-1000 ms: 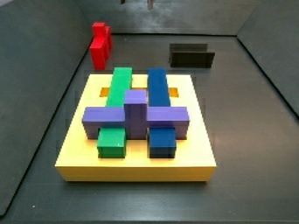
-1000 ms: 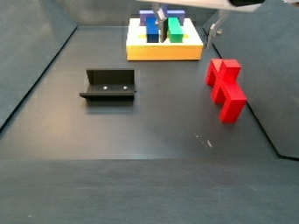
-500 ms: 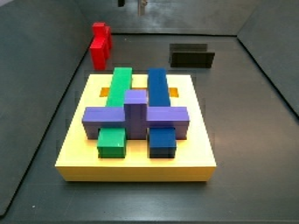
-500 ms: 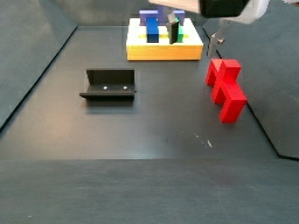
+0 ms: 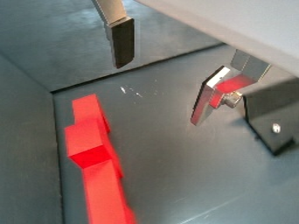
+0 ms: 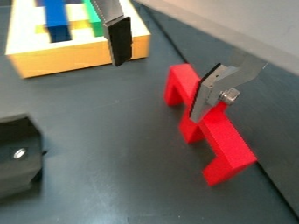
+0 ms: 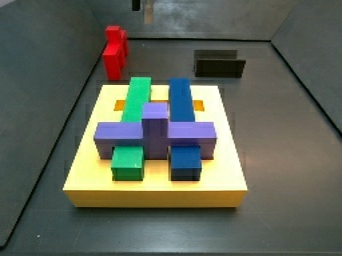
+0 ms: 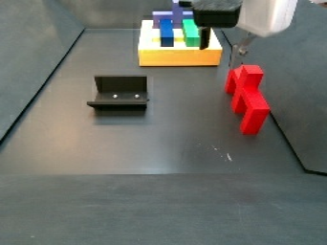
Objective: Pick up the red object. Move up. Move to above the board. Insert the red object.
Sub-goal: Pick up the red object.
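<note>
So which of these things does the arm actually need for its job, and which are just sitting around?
Needed for the job:
- the red object, lying on the floor, not yet held
- the board, yellow, where it goes
- the gripper, open, above the red object

Just there:
- the green, blue and purple blocks, already on the board
- the fixture, standing apart on the floor

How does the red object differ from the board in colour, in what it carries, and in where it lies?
The red object is bright red; the board is yellow. The red object lies bare on the dark floor by the wall and carries nothing; the board bears green, blue and purple blocks. The open pincer hangs above the red object, not above the board. Both rest on the same floor, untouched by the pincer.
</note>
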